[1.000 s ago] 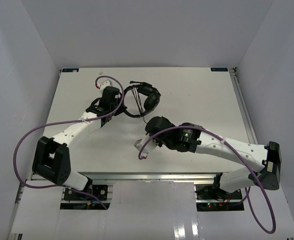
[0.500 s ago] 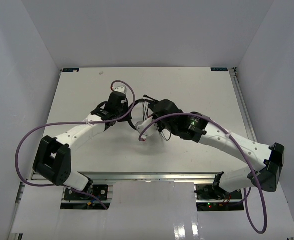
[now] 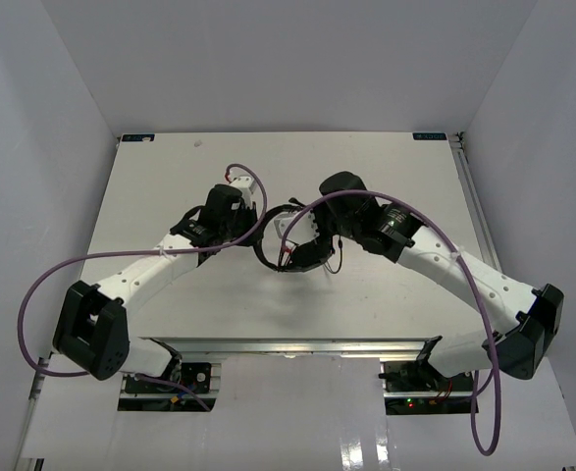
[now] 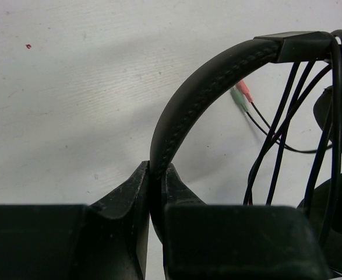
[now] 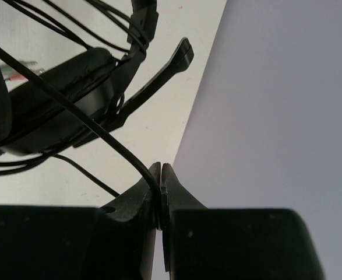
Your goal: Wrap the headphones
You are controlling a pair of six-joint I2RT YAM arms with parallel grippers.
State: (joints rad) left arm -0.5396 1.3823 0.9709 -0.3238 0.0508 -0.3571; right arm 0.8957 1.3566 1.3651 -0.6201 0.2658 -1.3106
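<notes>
With the left gripper (image 4: 157, 175), clamps the padded headband (image 4: 205, 76) of the headphones (image 3: 292, 245); with the right gripper (image 5: 160, 175), pinches the thin cord (image 5: 71, 111) tight. Holds the headphones between both grippers over the table (image 3: 170, 177) middle, perhaps slightly lifted, cord strands draped over the headband's end.

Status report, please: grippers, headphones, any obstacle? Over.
Left gripper shut on headband. Right gripper shut on cord. Headphones between both arms, cord strands crossing the headband. No obstacle seen.
</notes>
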